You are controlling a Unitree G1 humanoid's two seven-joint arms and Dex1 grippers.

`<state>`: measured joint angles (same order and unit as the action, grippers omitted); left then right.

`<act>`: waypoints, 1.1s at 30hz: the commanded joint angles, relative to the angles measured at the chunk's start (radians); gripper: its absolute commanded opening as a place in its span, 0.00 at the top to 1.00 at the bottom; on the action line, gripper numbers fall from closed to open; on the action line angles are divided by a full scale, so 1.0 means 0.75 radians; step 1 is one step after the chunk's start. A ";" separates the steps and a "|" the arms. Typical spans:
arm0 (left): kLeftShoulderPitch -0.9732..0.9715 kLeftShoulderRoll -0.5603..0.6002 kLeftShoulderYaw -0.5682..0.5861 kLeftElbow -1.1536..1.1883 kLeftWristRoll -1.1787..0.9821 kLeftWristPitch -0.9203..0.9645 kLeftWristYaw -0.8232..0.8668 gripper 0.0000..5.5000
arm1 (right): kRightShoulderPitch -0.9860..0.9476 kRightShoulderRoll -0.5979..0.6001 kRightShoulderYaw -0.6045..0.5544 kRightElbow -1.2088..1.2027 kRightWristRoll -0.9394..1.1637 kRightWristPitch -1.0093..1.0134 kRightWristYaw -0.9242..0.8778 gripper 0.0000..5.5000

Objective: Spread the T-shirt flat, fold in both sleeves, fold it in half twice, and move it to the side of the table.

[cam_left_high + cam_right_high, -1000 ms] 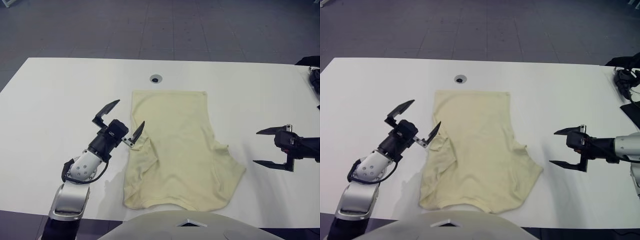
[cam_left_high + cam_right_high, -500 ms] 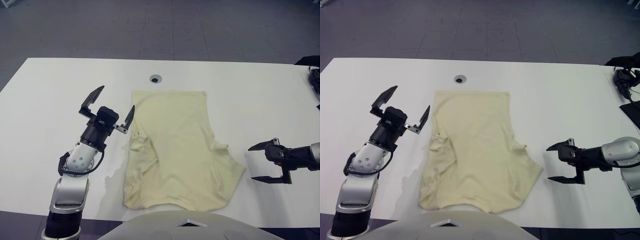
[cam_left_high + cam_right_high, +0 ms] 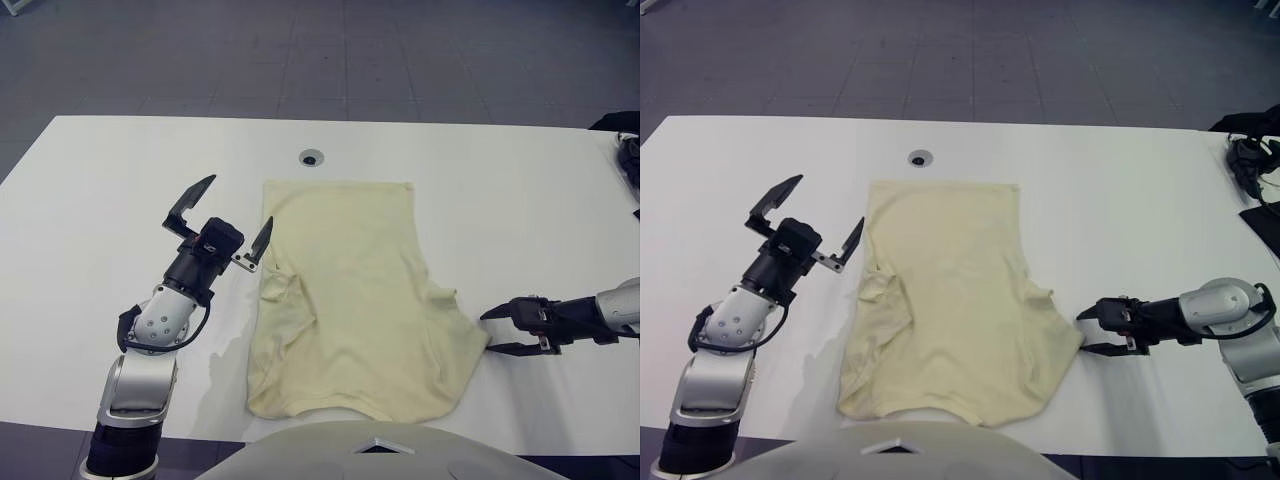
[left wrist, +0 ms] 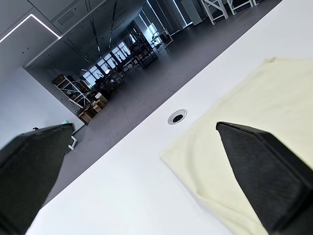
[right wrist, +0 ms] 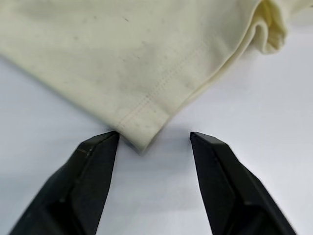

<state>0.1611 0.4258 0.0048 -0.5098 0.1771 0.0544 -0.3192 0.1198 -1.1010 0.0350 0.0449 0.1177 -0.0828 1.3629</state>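
Observation:
A pale yellow T-shirt (image 3: 350,290) lies on the white table (image 3: 120,180), its hem toward the far side and its near part rumpled. The left sleeve (image 3: 278,290) is folded in over the body. My left gripper (image 3: 228,218) hovers open just beside the shirt's left edge, well above the table. My right gripper (image 3: 487,330) is low on the table, open, with its fingertips at the tip of the right sleeve (image 5: 146,132). That sleeve corner sits just ahead of the gap between the right fingers (image 5: 98,161).
A round cable hole (image 3: 312,157) lies in the table beyond the shirt's far edge. Dark cables and gear (image 3: 1250,160) rest at the far right corner. Bare white tabletop spreads on both sides of the shirt.
My right gripper has dropped to the table and slid left to the right sleeve's tip, its fingers narrowing. My left gripper rose away from the left sleeve, then settled slightly back.

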 commanded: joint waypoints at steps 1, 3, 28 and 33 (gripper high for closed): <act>0.002 0.021 0.001 0.004 0.019 0.000 -0.015 0.02 | 0.018 -0.002 0.010 0.001 -0.016 -0.012 -0.012 0.63; 0.000 0.025 -0.003 0.004 0.020 0.001 -0.020 0.02 | 0.022 -0.005 0.004 -0.005 -0.011 -0.013 -0.012 0.69; 0.008 0.042 -0.059 0.029 0.007 -0.043 -0.089 0.02 | 0.015 0.003 -0.064 -0.155 0.090 -0.030 -0.043 0.99; -0.006 0.042 -0.087 0.053 -0.001 -0.046 -0.118 0.02 | -0.009 0.000 -0.076 -0.303 0.157 0.015 -0.044 0.99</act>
<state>0.1688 0.4505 -0.0537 -0.4847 0.1796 0.0138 -0.3975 0.1254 -1.1006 -0.0107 -0.1478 0.2299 -0.0786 1.3343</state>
